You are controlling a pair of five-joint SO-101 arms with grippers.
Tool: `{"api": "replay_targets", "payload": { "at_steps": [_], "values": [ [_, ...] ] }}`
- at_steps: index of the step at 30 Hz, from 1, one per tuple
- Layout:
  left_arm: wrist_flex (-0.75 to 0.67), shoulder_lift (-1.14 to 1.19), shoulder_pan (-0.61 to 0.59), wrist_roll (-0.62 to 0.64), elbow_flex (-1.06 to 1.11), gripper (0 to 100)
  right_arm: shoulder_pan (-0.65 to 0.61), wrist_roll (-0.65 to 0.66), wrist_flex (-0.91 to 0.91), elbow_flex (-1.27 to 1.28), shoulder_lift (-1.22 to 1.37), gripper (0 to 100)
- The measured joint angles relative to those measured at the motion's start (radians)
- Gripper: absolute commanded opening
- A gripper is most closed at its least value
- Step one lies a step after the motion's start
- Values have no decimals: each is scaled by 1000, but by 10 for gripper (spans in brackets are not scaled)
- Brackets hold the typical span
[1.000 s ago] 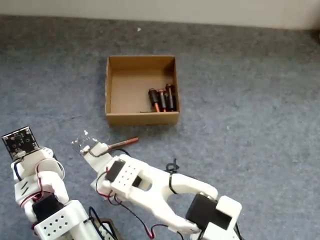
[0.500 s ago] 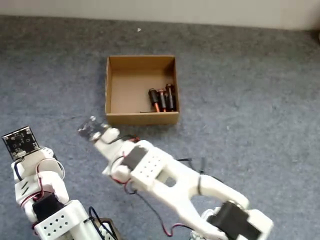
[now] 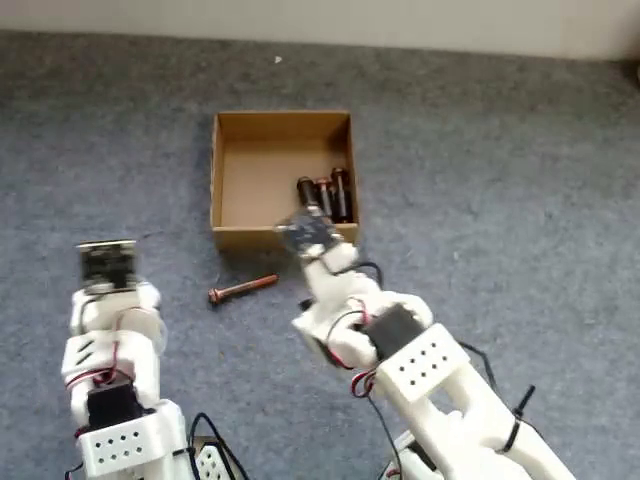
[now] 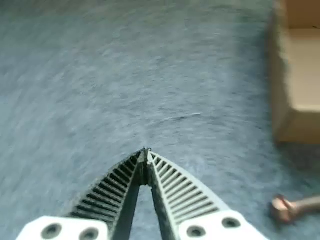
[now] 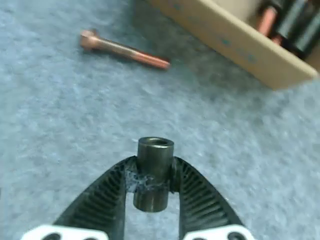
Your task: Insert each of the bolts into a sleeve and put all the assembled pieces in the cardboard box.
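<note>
Your right gripper (image 5: 154, 171) pinches the sleeve (image 5: 155, 148) at its very tips, so it could twist loose. Your left gripper (image 4: 145, 156) is clenched on nothing.

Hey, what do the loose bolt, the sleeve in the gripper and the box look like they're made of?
The bolt looks like copper-coloured metal, maybe plated, given its reddish sheen. The sleeve seems dark metal, perhaps blackened steel: dull grey, smooth, with a hole at its end. The box is plain brown cardboard, matte.

We see bolt (image 4: 290, 206) cut off by left wrist view's edge; cardboard box (image 4: 300, 125) cropped, blurred too
</note>
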Motion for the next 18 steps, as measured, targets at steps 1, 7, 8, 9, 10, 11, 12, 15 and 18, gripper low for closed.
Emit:
{"api": "replay_targets", "payload": {
  "at_steps": [1, 7, 8, 9, 10, 11, 12, 15, 18],
  "values": [
    [2, 0, 44, -32, 0, 62, 32, 0, -21, 32, -14, 5],
    [123, 0, 255, -112, -91, 70, 232, 0, -150, 155, -43, 5],
    [155, 0, 282, -138, -117, 72, 261, 0, -167, 163, -44, 5],
    [187, 0, 310, -164, -143, 73, 284, 0, -186, 172, -44, 5],
    [219, 0, 338, -183, -167, 73, 301, -2, -203, 184, -44, 5],
    [249, 0, 364, -193, -190, 74, 311, -14, -222, 195, -44, 5],
    [273, 0, 388, -199, -210, 74, 319, -28, -239, 210, -44, 5],
    [318, -2, 440, -207, -245, 98, 327, -46, -279, 227, -44, 5],
    [321, 14, 468, -207, -253, 123, 328, -48, -288, 227, -44, 5]
  ]
}}
